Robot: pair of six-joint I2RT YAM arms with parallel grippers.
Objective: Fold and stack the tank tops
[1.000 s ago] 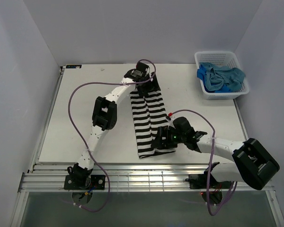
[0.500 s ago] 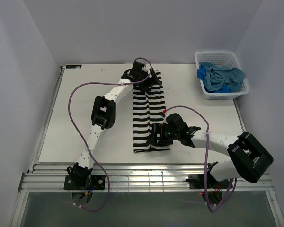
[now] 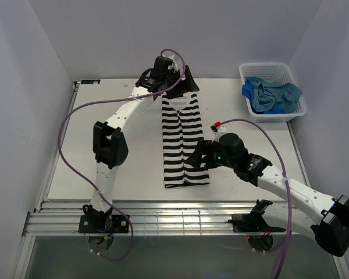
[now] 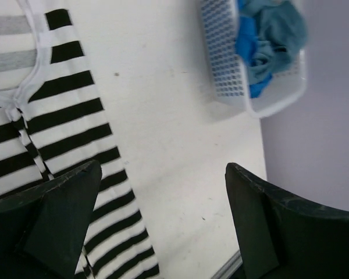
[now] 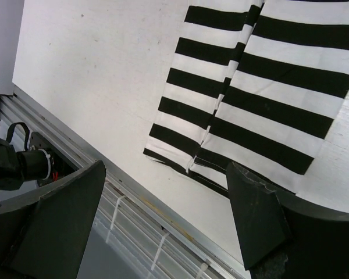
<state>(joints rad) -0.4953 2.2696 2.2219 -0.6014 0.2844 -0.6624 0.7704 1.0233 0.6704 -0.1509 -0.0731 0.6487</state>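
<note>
The striped tank top (image 3: 185, 139) lies as a narrow strip on the counter (image 3: 134, 150), its long axis running from the left gripper (image 3: 185, 84) to the right gripper (image 3: 198, 161). Both are spread wide and empty, the left hovering by the strap end, the right above the hem. The next fold likely carries one end toward the other, and each arm is nearer its own end. The blue tank tops (image 3: 271, 96) sit in the basket (image 3: 253, 113), well beyond the right gripper.

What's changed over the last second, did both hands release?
No, both were already open. Both the left hand and right hand dragged the striped top straight, its near end going left, then lifted off, open. The basket and the blue tops in it stayed put.
</note>
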